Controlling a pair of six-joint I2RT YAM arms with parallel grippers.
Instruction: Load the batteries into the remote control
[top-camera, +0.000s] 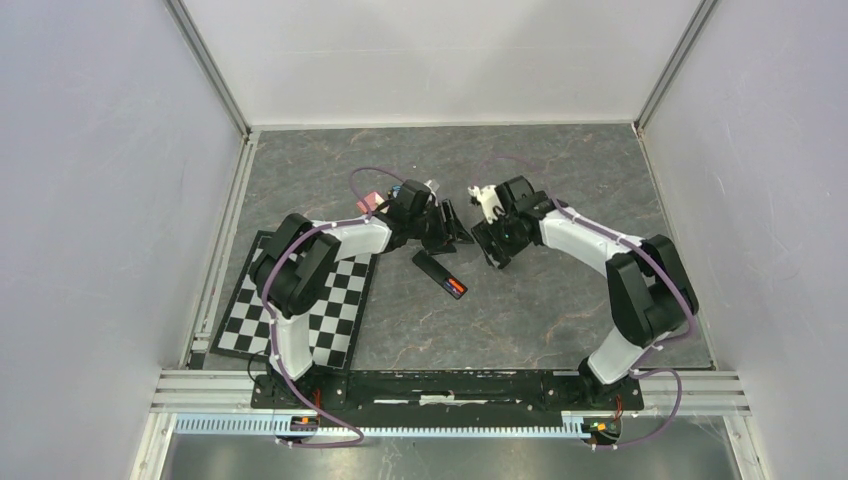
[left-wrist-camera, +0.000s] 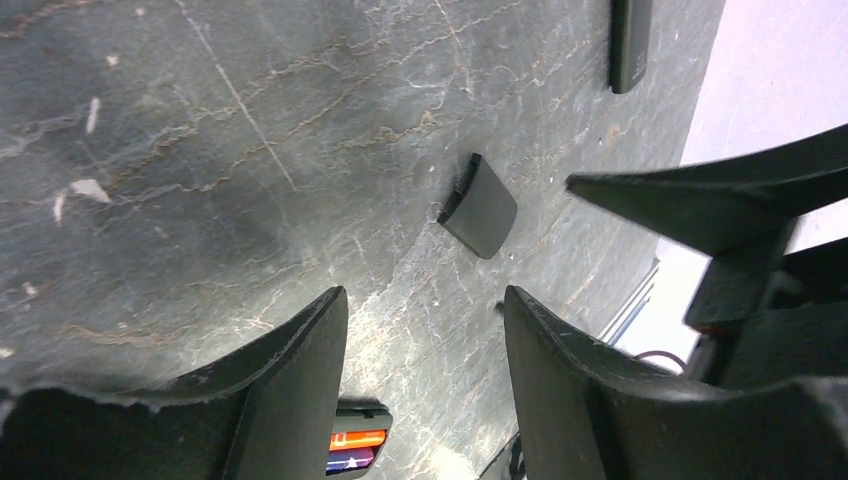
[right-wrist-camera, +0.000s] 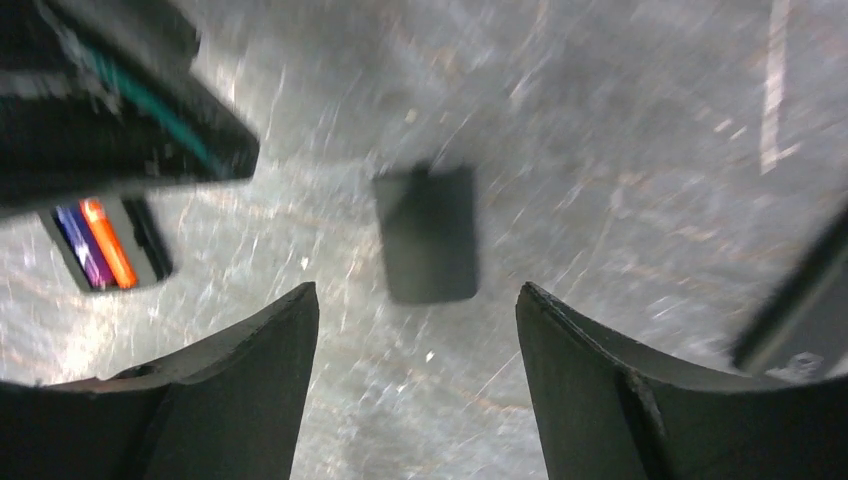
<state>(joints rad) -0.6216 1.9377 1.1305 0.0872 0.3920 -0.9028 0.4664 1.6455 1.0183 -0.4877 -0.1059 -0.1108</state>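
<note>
**Top view.** The remote (top-camera: 436, 266) lies on the tabletop (top-camera: 560, 320) between the two arms. The batteries (top-camera: 457, 288) show as an orange-red patch at its near end. The left end effector (top-camera: 447, 228) hangs just past the remote's far end, and the right end effector (top-camera: 496, 246) is just to the remote's right. From this height neither jaw gap can be read.

**Left wrist.** The left end effector is partly open and holds nothing; tabletop shows between its fingers. The remote's open bay peeks in at the bottom edge with coloured cells lying side by side in it. Beyond the remote and apart from it, the cover (left-wrist-camera: 478, 205) lies flat. A second remote (left-wrist-camera: 630, 45) lies farther off again.

**Right wrist.** The picture is blurred. The right end effector is wide open and empty, and the cover sits ahead, in line with its gap. The remote's bay is off to the left, holding a purple-blue cell and an orange one.

**The step.** The cells look seated, so the step is probably to close the bay. The cover is thin and flat, so the right fingers should come down until they nearly touch the tabletop, then close across its narrow width. A high or off-centre pinch would likely just push it away. The left end effector would do best steadying the remote while the cover is lined up with the bay and slid home.
</note>
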